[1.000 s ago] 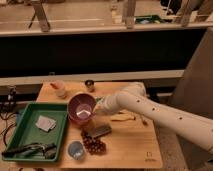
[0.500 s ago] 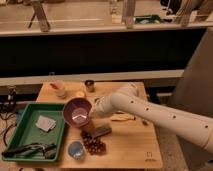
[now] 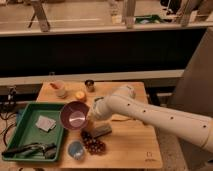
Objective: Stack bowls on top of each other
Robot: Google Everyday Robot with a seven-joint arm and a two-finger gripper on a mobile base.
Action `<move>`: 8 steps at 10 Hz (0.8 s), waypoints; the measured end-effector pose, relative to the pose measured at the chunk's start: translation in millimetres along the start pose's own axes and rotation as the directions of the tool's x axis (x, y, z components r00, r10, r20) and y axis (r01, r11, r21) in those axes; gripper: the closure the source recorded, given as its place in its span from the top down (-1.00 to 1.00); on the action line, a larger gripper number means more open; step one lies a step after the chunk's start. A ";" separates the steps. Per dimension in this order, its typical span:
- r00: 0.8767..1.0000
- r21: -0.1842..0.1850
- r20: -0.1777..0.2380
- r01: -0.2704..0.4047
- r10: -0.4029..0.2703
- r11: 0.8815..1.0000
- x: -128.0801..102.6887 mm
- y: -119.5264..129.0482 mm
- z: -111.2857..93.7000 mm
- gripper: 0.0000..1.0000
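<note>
Camera view: the purple bowl (image 3: 75, 115) is seen at centre left of the frame, tilted with its paler inside toward the camera, lifted at the right edge of the green tray (image 3: 20, 131). The gripper (image 3: 91, 114) is placed at the bowl's right rim and is judged to be closed on that rim, though the fingers themselves are largely hidden by the wrist. An orange-red bowl cannot be identified with certainty; a small orange round object (image 3: 80, 95) is noted just above the purple bowl, near a metal cup (image 3: 90, 85). A light-blue bowl (image 3: 76, 149) and a dark red cluster (image 3: 93, 145) lie below, on the wooden table (image 3: 135, 145). Risks judged from here: a rim-only grip on a tilted bowl may slip or rotate; on lowering, the bowl could strike the tray wall or the cluster beneath. Arm pose: the white arm (image 3: 160, 117) enters from the lower right of the frame and extends leftward, nearly level, the wrist bent toward the bowl.
</note>
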 end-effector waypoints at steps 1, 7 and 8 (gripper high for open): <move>1.000 -0.004 0.001 0.005 -0.005 1.000 -1.5 -0.7 0.8 -0.91; 1.000 -0.019 0.013 0.002 -0.001 1.000 21.5 -6.8 -0.5 -0.91; 1.000 -0.027 0.015 -0.001 0.001 1.000 24.8 -5.9 -0.5 -0.91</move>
